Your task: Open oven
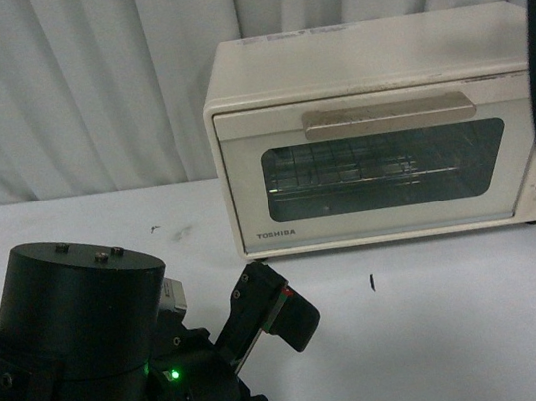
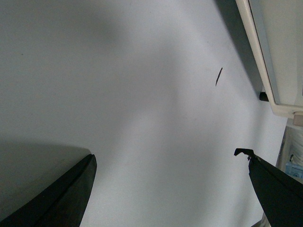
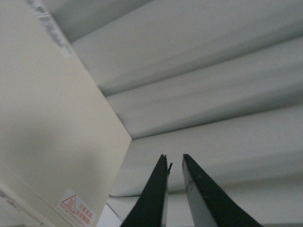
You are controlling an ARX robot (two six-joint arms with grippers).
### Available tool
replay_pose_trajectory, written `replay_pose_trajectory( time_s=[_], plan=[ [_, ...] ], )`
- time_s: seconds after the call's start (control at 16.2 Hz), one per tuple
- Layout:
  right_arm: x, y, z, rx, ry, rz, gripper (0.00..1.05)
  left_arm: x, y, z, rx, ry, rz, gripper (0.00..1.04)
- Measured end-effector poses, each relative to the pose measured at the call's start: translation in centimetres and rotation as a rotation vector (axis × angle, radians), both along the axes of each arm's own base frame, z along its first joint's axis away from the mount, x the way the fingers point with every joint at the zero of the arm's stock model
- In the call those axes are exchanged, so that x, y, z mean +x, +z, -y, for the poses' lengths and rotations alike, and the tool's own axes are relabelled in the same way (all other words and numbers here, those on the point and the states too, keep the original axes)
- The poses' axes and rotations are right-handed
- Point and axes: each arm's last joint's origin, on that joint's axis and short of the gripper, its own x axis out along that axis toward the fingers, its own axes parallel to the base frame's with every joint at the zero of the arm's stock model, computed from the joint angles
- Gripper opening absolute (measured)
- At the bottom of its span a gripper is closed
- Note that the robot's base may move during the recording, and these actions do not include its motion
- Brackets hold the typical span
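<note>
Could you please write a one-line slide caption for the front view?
Closed cream Toshiba oven on a white table, left arm low in the foreground.

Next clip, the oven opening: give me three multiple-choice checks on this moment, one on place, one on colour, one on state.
1. In the front view, where does the oven stand relative to the left claw?
A) farther back and to the right
B) nearer and to the left
C) directly beneath it
2. The bar handle is:
A) black
B) red
C) beige
3. The oven door is:
A) dropped fully open
B) shut
C) taken off

Answers:
1 A, the oven sits behind and right of that claw.
2 C, the bar is beige against the cream front.
3 B, the door stands upright, flush with the front.
</note>
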Motion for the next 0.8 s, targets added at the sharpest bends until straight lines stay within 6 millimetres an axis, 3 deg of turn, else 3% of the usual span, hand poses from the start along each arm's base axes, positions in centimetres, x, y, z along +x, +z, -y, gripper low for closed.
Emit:
replay_pose_trajectory(
  time_s=[0.06,0.12,0.43,0.8],
  plan=[
    [0.4,-0.8,-0.4,-0.061,0.04,-0.031,0.06,0.0,0.0,0.0,0.0,0.0,0.0,0.98],
    [0.7,-1.5,-0.7,-0.111,0.068,-0.056,0.02,0.0,0.0,0.0,0.0,0.0,0.0,0.98],
    [2.0,-5.1,-2.1,-0.261,0.181,-0.168,0.02,0.0,0.0,0.0,0.0,0.0,0.0,0.98],
    [1.3,-7.9,-4.7,-0.307,0.307,-0.294,0.02,0.0,0.0,0.0,0.0,0.0,0.0,0.98]
  ],
)
